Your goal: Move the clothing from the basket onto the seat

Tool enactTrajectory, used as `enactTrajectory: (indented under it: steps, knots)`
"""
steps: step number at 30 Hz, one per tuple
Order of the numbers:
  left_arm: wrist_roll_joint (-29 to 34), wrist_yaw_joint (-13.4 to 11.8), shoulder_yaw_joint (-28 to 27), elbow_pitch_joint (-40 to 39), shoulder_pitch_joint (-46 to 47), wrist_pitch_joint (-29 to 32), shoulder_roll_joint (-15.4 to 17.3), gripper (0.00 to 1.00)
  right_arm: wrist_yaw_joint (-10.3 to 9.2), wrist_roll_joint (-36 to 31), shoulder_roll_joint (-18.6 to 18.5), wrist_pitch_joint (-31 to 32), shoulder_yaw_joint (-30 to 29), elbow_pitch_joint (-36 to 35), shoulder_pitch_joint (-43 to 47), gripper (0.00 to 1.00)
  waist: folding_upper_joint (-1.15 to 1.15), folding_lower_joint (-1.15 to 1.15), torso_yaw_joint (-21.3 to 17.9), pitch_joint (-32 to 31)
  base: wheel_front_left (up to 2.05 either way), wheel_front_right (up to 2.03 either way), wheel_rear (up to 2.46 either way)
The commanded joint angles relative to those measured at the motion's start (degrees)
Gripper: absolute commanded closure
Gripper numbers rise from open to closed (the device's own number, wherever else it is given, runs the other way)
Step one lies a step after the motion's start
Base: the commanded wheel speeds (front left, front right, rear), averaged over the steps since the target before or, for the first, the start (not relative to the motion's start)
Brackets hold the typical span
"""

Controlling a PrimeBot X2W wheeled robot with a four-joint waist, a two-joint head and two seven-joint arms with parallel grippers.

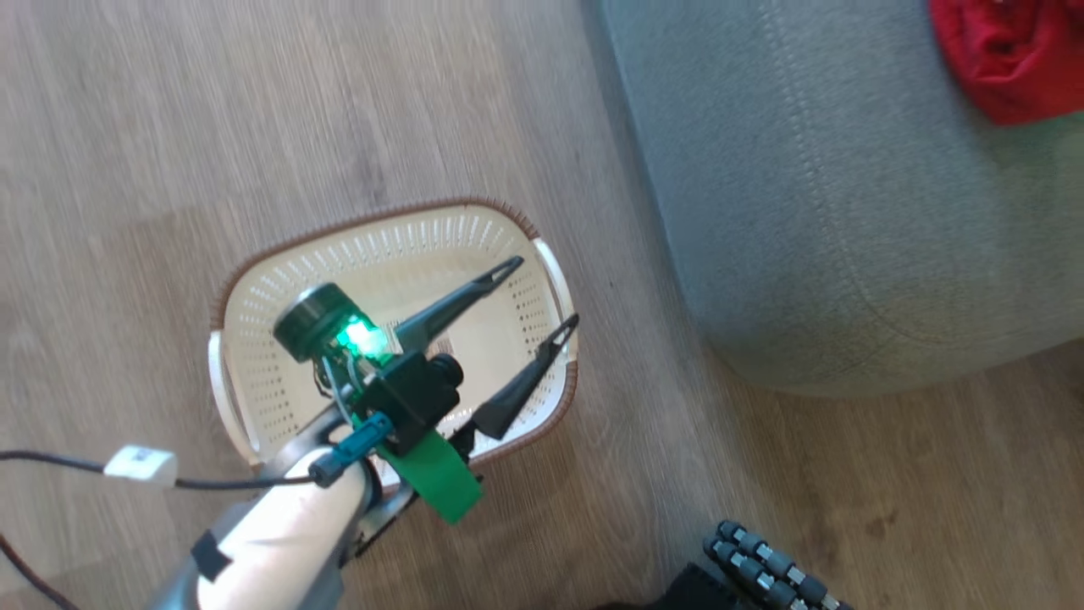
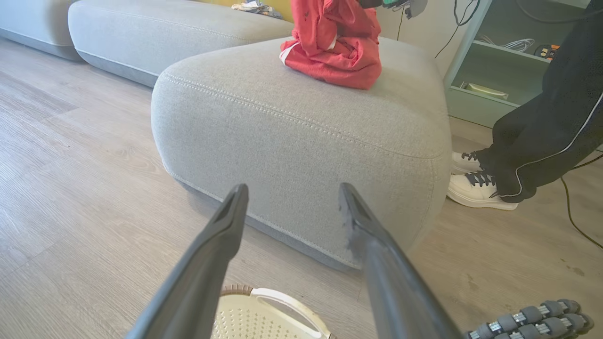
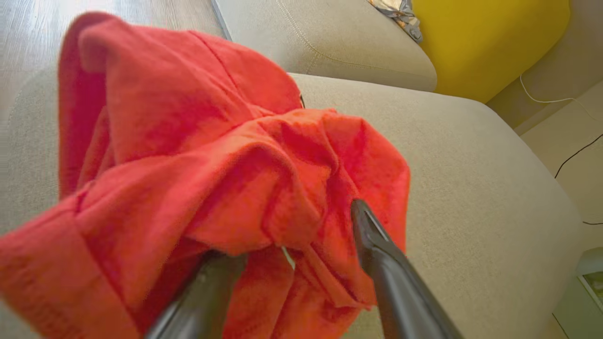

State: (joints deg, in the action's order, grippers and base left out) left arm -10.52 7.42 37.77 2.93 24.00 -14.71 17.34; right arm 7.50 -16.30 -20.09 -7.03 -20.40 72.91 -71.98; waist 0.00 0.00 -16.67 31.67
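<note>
1. The left tool (image 1: 545,291), two long dark fingers, hangs spread and empty at the lower left of the head view. It is above the oval cream-white perforated plastic basket with a brown woven-look rim (image 1: 406,246).
2. The basket's base shows bare except for a small paper label (image 1: 440,346), so nothing seems left to collect there.
3. The basket stands on the pale wood-plank floor (image 1: 169,127), just beside the large grey-green upholstered seat with a double-stitched seam (image 1: 804,212). That closeness probably keeps each carry short.
4. The soft bright red fabric clothing (image 3: 212,165) lies on top of the seat, at the upper right corner of the head view. In the left wrist view it is a bunched heap on the cushion, its upper folds rising to the top edge.
5. The right tool (image 3: 292,230) is over the seat with its fingers apart. Cloth drapes over one finger and hides its tip, while the other finger stands bare beside the folds, so it seems to pinch nothing.
6. I judge this to be the reach-to-grasp step. The risk is that the draped fold drags along when the right tool lifts.
7. A person's legs in dark trousers (image 2: 541,141) stand at the right of the left wrist view, well apart from both tools.
</note>
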Motion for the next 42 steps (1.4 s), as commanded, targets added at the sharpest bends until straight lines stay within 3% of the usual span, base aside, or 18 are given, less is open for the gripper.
enactTrajectory:
  steps: [1, 10, 16, 21, 29, 36, 42]
  knots:
    - [0.4, 0.1, -1.4, -1.6, -1.2, -0.3, -0.3, 0.00, -0.01, -0.5, -0.6, 0.1, 0.8, -1.3, 0.3, 0.00, 0.00, 0.00, -0.5, -2.2, 0.00, 0.00, 0.00]
    - [0.5, 0.1, -2.6, -0.2, -3.3, -0.3, -3.9, 0.00, -0.01, 1.3, -0.8, -2.5, 7.5, 0.1, 0.3, 0.00, 0.00, 0.00, -0.9, -9.6, 0.00, 0.00, 0.00]
    - [0.9, 0.1, -4.6, 0.5, -5.2, -0.3, -6.0, 0.00, -0.01, 9.2, 1.7, -7.3, 11.0, -0.3, 1.7, 0.00, 0.00, 0.00, -0.2, -15.0, 0.00, 0.00, 0.00]
    - [2.2, 0.1, -7.9, 0.9, -6.6, -0.3, -7.4, 0.00, -0.01, 23.1, 4.3, -7.9, 20.2, -12.2, 8.7, 0.00, 0.00, 0.00, 1.2, -19.8, 0.00, 0.00, 0.00]
    - [4.3, 0.0, -13.4, 1.1, -9.2, -0.3, -9.9, 0.00, -0.01, 40.8, -2.2, -8.0, 31.6, -35.9, 25.3, 0.00, 0.00, 0.00, 4.4, -23.9, 0.00, 0.00, 0.00]
    - [5.9, -1.4, -18.7, 0.6, -11.7, -0.3, -11.5, 0.00, -0.01, 47.8, -4.0, -8.0, 36.8, -51.5, 37.1, 0.00, 0.00, 0.00, 8.2, -26.7, 0.00, 0.00, 0.00]
    - [5.2, -4.4, -24.4, -0.6, -13.6, -0.3, -12.9, 0.00, -0.01, 48.7, -2.6, -8.0, 36.4, -57.8, 43.6, 0.00, 0.00, 0.00, 10.9, -28.1, 0.00, 0.00, 0.00]
